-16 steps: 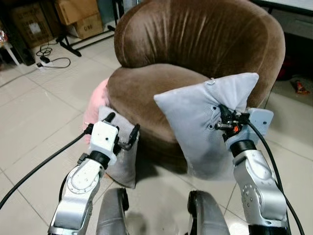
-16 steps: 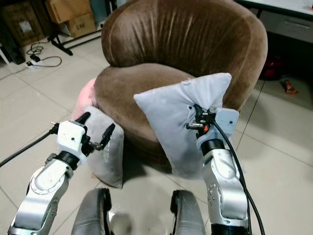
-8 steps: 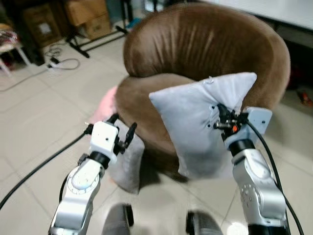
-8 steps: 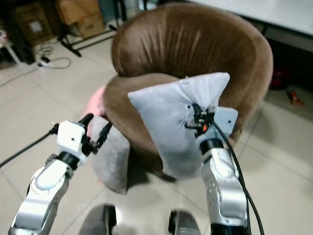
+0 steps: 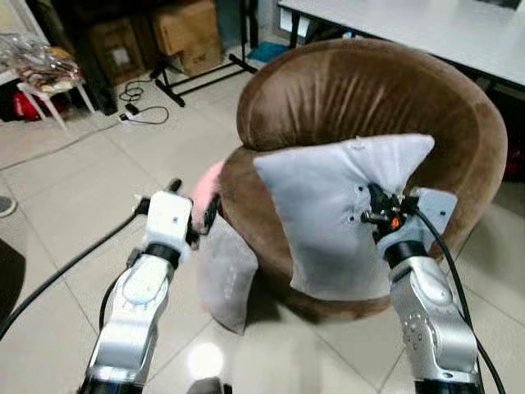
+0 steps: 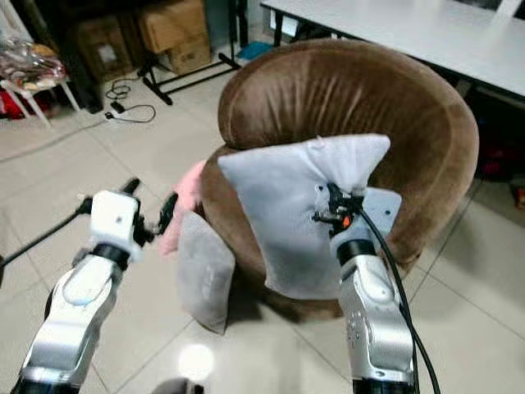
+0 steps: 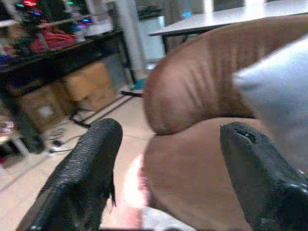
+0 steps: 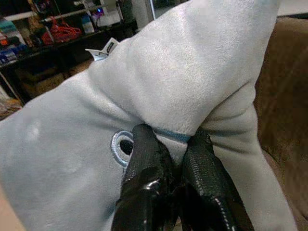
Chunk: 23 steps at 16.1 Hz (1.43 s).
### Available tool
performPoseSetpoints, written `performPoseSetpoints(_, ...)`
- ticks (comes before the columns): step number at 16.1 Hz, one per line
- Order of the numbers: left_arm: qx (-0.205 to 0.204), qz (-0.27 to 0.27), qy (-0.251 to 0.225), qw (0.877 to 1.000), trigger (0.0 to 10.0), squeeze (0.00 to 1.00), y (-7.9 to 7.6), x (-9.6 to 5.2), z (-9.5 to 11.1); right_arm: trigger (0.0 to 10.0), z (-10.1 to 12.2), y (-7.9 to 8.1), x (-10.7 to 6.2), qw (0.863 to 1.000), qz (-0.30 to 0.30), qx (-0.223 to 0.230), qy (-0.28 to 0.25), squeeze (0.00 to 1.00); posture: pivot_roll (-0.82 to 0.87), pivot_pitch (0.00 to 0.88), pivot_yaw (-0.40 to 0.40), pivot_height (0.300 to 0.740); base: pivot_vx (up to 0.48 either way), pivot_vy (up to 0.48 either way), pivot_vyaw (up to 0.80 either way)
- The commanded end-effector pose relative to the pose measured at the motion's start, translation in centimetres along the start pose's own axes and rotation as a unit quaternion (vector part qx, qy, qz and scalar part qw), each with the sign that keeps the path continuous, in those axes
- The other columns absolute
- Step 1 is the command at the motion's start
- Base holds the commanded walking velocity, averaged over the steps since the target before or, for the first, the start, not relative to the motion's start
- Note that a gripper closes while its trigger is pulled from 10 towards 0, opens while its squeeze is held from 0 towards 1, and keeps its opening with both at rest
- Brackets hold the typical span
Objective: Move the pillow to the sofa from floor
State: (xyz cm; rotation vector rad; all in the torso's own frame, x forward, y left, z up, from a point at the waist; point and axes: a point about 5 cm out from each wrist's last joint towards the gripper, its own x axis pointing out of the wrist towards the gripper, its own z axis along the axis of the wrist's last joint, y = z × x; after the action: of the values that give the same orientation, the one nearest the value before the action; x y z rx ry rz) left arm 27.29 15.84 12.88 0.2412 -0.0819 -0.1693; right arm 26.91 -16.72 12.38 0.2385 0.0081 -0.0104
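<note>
A light grey pillow (image 5: 328, 205) hangs in front of the round brown sofa chair (image 5: 369, 90), pinched near its upper right corner by my right gripper (image 5: 371, 215), which is shut on its fabric. In the right wrist view the two black fingers (image 8: 144, 163) squeeze a fold of the grey pillow (image 8: 86, 125). My left gripper (image 5: 195, 212) is open, held out left of the chair over the floor. A second grey pillow (image 5: 223, 271) leans upright against the chair's base, with a pink cushion (image 5: 205, 182) behind it.
Cardboard boxes (image 5: 190, 33), a black stand (image 5: 197, 72) and a cable with power strip (image 5: 139, 111) lie at the back left. A white table (image 5: 426, 29) stands behind the chair. A small stool with clutter (image 5: 45, 78) is at the far left. Tiled floor (image 5: 66, 197) spreads around.
The camera has risen and pulled back, so the chair sits lower and further in the picture. The held pillow has been lifted higher against the chair. My left gripper has moved slightly up and left.
</note>
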Motion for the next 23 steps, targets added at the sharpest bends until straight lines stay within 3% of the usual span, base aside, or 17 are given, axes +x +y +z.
performPoseSetpoints(1, 0.011, 0.012, 0.019, 1.000, 10.0, 0.00, 0.5, -0.1, -0.7, 10.0, 0.5, -0.4, -0.1, 1.000, -0.009, -0.005, -0.021, 0.00, 0.00, 0.000, 0.004, 0.740, 0.000, 0.000, 0.00)
performPoseSetpoints(6, -0.006, -0.002, 0.006, 1.000, 10.0, 0.00, 0.8, -0.4, -1.0, 10.0, -0.8, -0.7, -0.3, 0.999, -0.016, -0.035, 0.004, 0.00, 0.00, 0.000, 0.015, 0.740, 0.000, 0.000, 0.00)
performPoseSetpoints(10, -0.005, -0.003, -0.006, 1.000, 10.0, 0.00, 1.1, -0.3, -0.6, 10.0, -0.7, -0.5, -0.1, 1.000, -0.012, -0.015, -0.004, 0.00, 0.01, 0.000, 0.016, 0.740, 0.379, 0.000, 0.00)
performPoseSetpoints(15, 0.000, -0.011, -0.009, 1.000, 10.0, 0.00, 1.1, -0.3, -0.6, 10.0, -0.6, -0.2, 0.5, 1.000, -0.010, -0.022, -0.009, 0.00, 0.02, 0.000, 0.013, 0.740, 0.420, 0.000, -0.48)
performPoseSetpoints(23, 0.005, -0.018, -0.007, 1.000, 10.0, 0.00, 1.1, -0.2, -0.7, 10.0, -0.5, -0.5, 0.8, 0.999, -0.021, -0.031, -0.017, 0.00, 0.02, 0.000, 0.016, 0.740, 0.418, 0.000, 0.00)
